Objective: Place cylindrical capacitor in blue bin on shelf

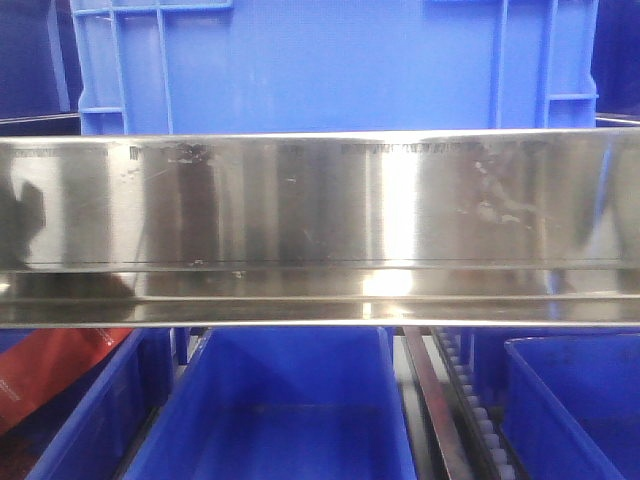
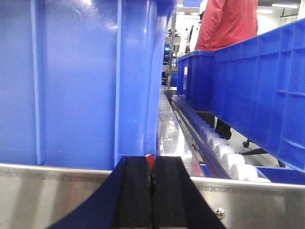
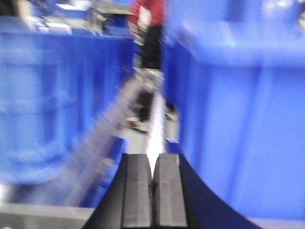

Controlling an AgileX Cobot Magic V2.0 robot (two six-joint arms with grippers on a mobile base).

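The shelf's shiny steel front rail [image 1: 320, 220] crosses the whole front view. A large blue bin [image 1: 340, 60] stands on the tier above it. The cylindrical capacitor shows in no view. In the left wrist view my left gripper [image 2: 152, 160] is shut, its black pads pressed flat together, level with the steel rail [image 2: 57, 191] and just in front of that bin's corner [image 2: 136, 81]. In the blurred right wrist view my right gripper [image 3: 152, 160] is shut too. It points down a gap between a blue bin on the right [image 3: 238, 119] and another on the left [image 3: 57, 95]. Nothing identifiable sits between its pads.
Below the rail sit more blue bins [image 1: 290, 410], one at far left holding a red package [image 1: 50, 375]. A white roller track [image 2: 224, 148] runs beside a long blue bin [image 2: 257, 86]. A person in red [image 2: 226, 24] stands behind the shelf.
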